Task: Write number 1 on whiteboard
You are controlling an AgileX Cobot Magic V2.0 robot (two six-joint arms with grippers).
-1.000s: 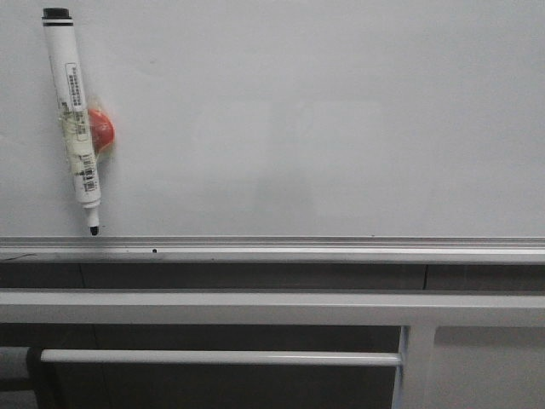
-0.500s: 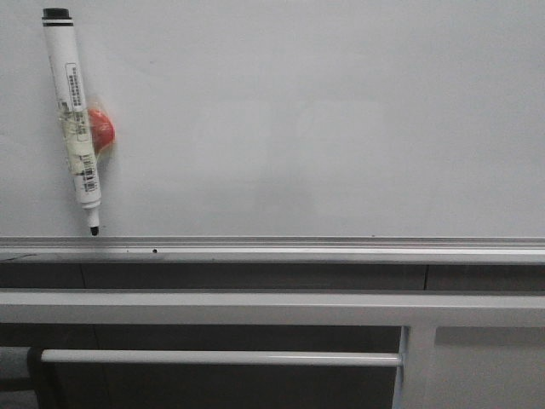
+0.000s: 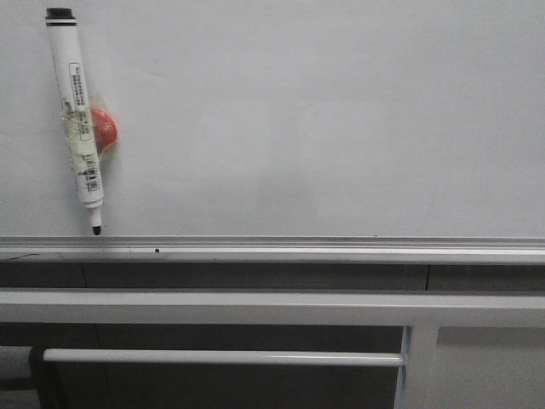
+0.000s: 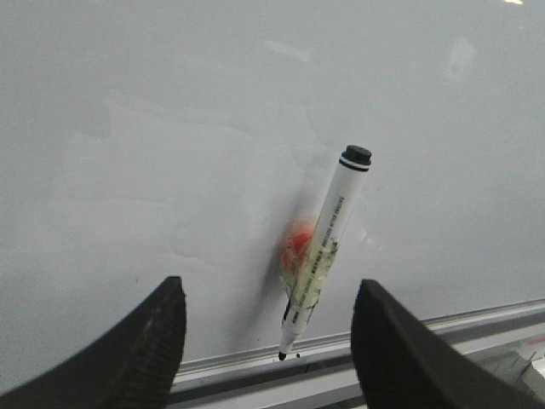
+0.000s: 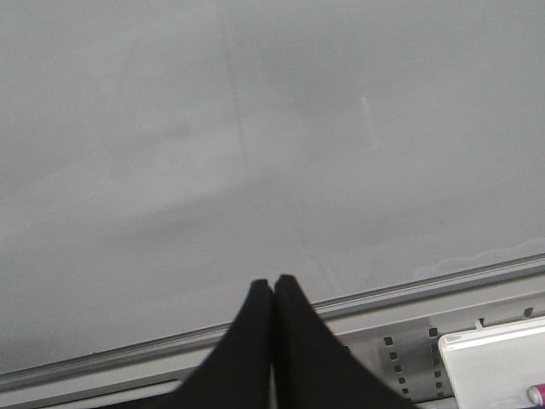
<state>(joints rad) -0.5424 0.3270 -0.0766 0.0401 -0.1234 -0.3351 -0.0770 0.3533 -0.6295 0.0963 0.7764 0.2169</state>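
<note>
The whiteboard [image 3: 324, 119] is a glossy white panel with a silver ledge [image 3: 341, 250] along its lower edge. No number 1 stroke shows on it. A white marker pen [image 3: 78, 119] hangs nearly upright on the board's left side, black end cap up, uncapped black tip just above the ledge, taped to a red magnet [image 3: 106, 128]. In the left wrist view my left gripper [image 4: 271, 290] is open and empty, its jaws wide either side of the pen [image 4: 328, 243] and short of it. My right gripper [image 5: 272, 285] is shut and empty before bare board [image 5: 255, 128]. Neither gripper shows in the front view.
Grey metal rails [image 3: 255, 307] run below the ledge, with a thinner bar [image 3: 221, 357] and an upright post [image 3: 417, 366] lower down. In the right wrist view a perforated metal bracket [image 5: 409, 362] and a white box [image 5: 494, 366] lie below the ledge.
In the front view the pen and the ledge sit a few pixels further right than before. Nothing else has changed.
</note>
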